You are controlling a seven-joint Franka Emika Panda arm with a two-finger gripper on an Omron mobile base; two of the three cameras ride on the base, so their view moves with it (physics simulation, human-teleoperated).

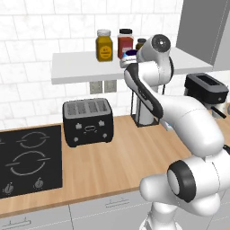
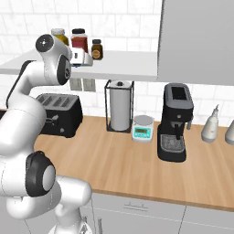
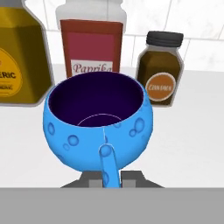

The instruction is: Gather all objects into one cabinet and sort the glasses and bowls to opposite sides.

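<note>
A bright-blue round vessel with a dark-blue inside stands upright on the white wall shelf, in front of the spice jars. Its thin blue handle points toward me and runs down between my fingertips. My gripper is shut on that handle. From the base, the gripper reaches over the shelf's front edge, with a bit of the blue vessel showing beside the wrist. A grey wall cabinet hangs to the right of the shelf; its inside is hidden.
Turmeric, paprika and cinnamon jars stand close behind the vessel. On the counter below are a black toaster, a cooktop, a paper-towel holder, a small scale and a coffee machine.
</note>
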